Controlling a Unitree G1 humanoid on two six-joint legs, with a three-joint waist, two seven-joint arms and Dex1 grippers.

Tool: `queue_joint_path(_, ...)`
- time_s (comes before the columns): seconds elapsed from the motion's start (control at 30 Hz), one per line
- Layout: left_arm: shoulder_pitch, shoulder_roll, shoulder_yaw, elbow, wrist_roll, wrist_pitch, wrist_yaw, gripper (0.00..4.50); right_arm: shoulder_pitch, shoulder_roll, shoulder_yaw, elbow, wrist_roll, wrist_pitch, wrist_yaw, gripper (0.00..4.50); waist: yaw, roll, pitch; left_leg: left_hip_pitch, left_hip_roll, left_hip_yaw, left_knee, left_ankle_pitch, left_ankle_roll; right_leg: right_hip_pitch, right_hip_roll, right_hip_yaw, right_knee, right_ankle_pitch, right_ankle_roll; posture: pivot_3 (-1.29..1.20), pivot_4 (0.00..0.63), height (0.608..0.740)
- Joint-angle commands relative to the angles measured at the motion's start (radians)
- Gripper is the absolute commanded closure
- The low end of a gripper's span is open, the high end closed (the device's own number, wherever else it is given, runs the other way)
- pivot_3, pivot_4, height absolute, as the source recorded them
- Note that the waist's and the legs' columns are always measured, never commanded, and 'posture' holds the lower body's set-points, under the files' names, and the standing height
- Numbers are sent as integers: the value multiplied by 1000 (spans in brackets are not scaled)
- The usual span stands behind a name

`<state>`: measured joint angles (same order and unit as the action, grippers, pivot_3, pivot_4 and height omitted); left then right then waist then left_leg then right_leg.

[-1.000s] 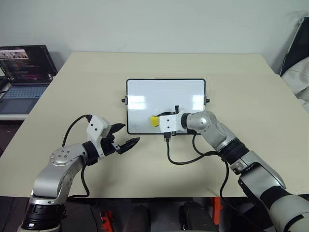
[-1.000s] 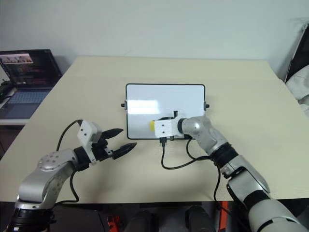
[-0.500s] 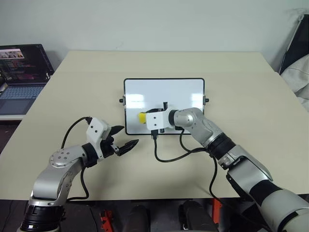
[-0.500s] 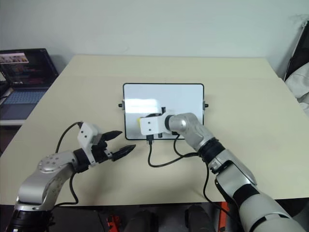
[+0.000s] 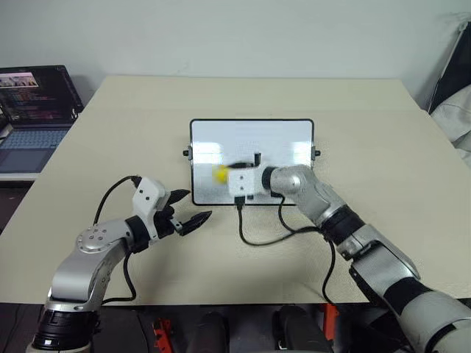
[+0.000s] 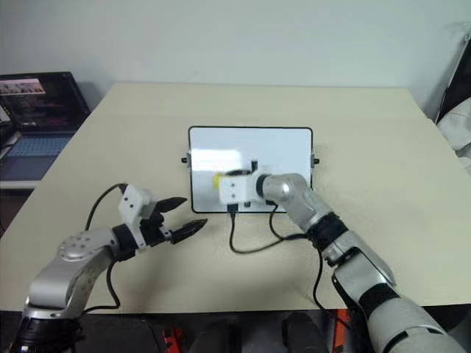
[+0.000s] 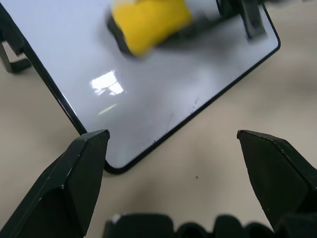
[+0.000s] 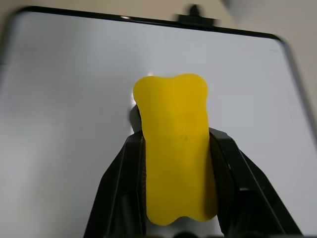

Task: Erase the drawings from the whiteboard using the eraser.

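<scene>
Eraser [image 8: 176,148]: one; whiteboard [image 5: 280,136]: one; drawings: apparently none.

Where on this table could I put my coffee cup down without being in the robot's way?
The table is bare right of the whiteboard and along its far edge. It is crowded near the board's front, around the right gripper, eraser and left gripper.

Bright even light; glare patches on the whiteboard [image 5: 250,147]; eraser [image 5: 220,173] motion-blurred.
</scene>
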<state>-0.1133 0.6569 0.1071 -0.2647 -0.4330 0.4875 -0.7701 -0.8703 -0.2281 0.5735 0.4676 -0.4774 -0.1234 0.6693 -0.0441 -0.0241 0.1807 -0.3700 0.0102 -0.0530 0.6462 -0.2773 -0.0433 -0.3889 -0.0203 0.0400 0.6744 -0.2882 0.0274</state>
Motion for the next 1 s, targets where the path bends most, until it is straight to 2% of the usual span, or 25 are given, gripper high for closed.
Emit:
queue_joint_path(0.03,-42,-1,-24,-29,3,-14,-15,0,82,-45,-24,-139,6,70,51,3200,3,0,0,0,0,0,0,0,0,0,0,0,0,0,0,0,150,740)
queue_joint_path(0.17,-72,16,-67,-61,10,-7,-40,0,191,-44,-188,-376,120,235,33,3200,11,0,0,-2,0,0,0,0,0,-1,0,0,0,0,0,0,150,740)
queue_joint_path(0.3,-116,31,-116,-82,14,-4,-85,0,360,-17,-414,-712,320,467,25,3200,18,0,0,-9,0,-2,0,0,0,-7,0,-1,0,0,0,0,150,740)
queue_joint_path(0.43,-177,24,-177,-67,13,-10,-143,0,548,-15,-559,-995,377,701,-37,3200,20,0,0,-15,-1,-3,0,1,-2,-12,0,-2,-1,-1,1,0,150,740)
queue_joint_path(0.57,-256,-29,-263,13,39,-51,-200,0,773,18,-742,-1219,425,906,-124,3200,20,0,0,-17,-1,-2,1,1,-2,-15,0,-1,0,-1,2,0,150,740)
queue_joint_path(0.63,-307,-67,-320,71,74,-92,-227,0,846,47,-804,-1260,433,971,-174,3200,17,0,0,-17,-2,-1,1,1,-2,-15,1,-1,2,-1,2,0,150,740)
queue_joint_path(0.73,-387,-139,-400,146,116,-144,-272,0,907,84,-828,-1266,398,1066,-281,3200,12,0,0,-14,-2,2,1,1,-2,-15,2,-1,5,-2,2,0,150,740)
queue_joint_path(0.8,-441,-183,-452,203,141,-181,-320,0,900,130,-828,-1247,397,1075,-354,3200,7,0,0,-13,-2,4,1,2,-2,-15,4,0,6,-1,2,0,150,740)
queue_joint_path(1.0,-567,-281,-525,332,177,-226,-413,0,788,158,-791,-1142,393,1088,-470,3200,2,0,0,-12,-2,5,1,2,-2,-15,8,2,6,-1,2,0,150,740)
